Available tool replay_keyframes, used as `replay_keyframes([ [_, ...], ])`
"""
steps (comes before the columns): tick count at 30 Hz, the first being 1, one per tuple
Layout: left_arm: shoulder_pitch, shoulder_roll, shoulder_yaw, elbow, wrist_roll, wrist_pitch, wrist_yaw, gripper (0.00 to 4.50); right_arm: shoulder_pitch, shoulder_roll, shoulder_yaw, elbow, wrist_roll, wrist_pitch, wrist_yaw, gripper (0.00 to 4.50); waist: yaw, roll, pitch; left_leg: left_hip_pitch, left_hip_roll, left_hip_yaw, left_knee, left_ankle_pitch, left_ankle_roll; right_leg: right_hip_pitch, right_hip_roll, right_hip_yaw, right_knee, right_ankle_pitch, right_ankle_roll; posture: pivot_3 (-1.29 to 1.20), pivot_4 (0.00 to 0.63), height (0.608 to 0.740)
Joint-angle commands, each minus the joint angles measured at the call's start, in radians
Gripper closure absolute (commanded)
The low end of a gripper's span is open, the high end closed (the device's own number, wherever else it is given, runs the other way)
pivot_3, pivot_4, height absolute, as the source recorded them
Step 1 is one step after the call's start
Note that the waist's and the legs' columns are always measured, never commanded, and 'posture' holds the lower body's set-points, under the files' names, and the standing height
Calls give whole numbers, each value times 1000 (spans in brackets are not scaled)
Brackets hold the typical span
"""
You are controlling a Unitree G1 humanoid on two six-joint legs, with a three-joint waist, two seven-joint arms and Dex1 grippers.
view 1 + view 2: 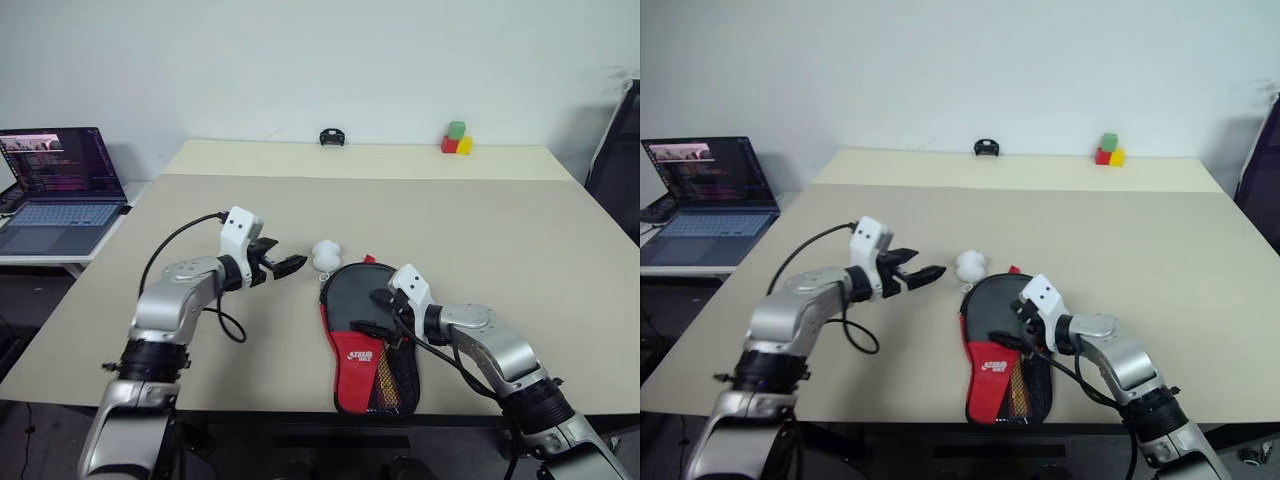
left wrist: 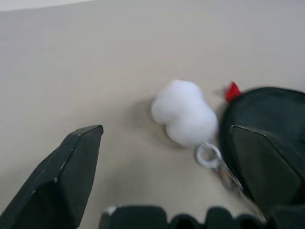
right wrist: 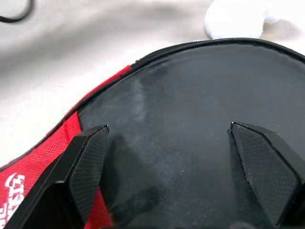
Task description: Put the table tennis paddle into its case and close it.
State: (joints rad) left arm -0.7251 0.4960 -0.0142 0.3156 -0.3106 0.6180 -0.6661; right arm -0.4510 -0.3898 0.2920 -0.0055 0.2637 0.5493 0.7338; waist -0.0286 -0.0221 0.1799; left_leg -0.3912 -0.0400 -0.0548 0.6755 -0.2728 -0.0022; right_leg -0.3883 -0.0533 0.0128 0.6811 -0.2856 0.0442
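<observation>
The case lies flat near the table's front edge, its round black end away from me and its red panel and mesh pocket toward me. The paddle is hidden, and I cannot tell whether it is inside the case. My right gripper hovers open over the round black end, one finger to each side. A white fluffy ball on a small ring sits at the case's far edge beside a red tab. Just left of that ball, my left gripper is open and pointing at it.
An open laptop sits on a lower side table to the left. Coloured blocks and a small black object stand at the far edge of the beige table.
</observation>
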Motion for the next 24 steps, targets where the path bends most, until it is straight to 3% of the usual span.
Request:
replay_keyframes([
  [1,-98,-43,-33,139,53,-73,-13,9,27,10,12,3,-8,38,3,0,-2,0,0,0,0,0,0,0,0,0,0,0,0,0,0,0,150,740],
  [14,-404,-193,-86,792,220,-298,-68,9,55,53,17,-35,-17,59,-20,0,-3,-1,0,-1,0,1,0,0,0,-1,0,-2,0,0,0,0,150,740],
  [24,-456,-261,-54,947,269,-351,-75,9,63,69,5,-49,-23,65,-46,0,-1,-1,0,-1,-1,1,0,0,0,-1,0,-3,0,0,0,0,150,740],
])
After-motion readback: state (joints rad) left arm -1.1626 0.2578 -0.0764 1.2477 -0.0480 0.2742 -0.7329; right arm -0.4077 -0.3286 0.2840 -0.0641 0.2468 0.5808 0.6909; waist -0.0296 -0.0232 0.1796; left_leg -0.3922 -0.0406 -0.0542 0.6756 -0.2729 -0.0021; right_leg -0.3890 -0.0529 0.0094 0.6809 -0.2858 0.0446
